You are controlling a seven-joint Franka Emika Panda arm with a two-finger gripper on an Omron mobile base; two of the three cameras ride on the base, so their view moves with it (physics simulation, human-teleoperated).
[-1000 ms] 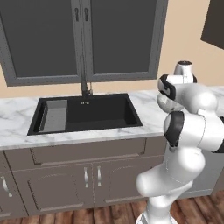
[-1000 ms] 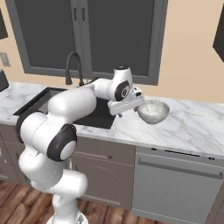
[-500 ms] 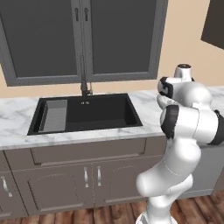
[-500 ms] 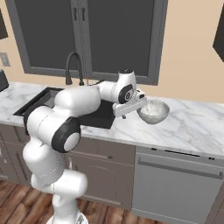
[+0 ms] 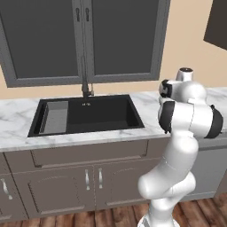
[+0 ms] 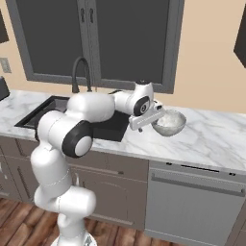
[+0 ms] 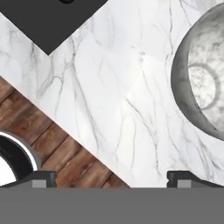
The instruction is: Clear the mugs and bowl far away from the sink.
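A pale off-white bowl (image 6: 169, 122) stands upright on the marble counter (image 6: 211, 139), just right of the black sink (image 6: 38, 113). My gripper (image 6: 143, 126) hangs over the counter between sink and bowl, close to the bowl's left side and not touching it. In the hand view the fingertips (image 7: 43, 177) stand wide apart, so the gripper (image 7: 113, 179) is open and holds nothing. The bowl (image 7: 201, 83) fills that view's right side, and a corner of the sink (image 7: 57, 22) shows at its top left. The mugs are out of view.
The sink (image 5: 88, 113) holds a grey drain rack (image 5: 55, 117), with a black tap (image 5: 84, 75) behind it under the window. A dishwasher front (image 6: 192, 202) sits below the counter. The counter's front edge and the wooden floor (image 7: 65, 148) lie beneath the hand.
The hand has crept a little to the right, nearer the bowl, and the elbow has swung round. The bowl has not moved and the jaws stay open.
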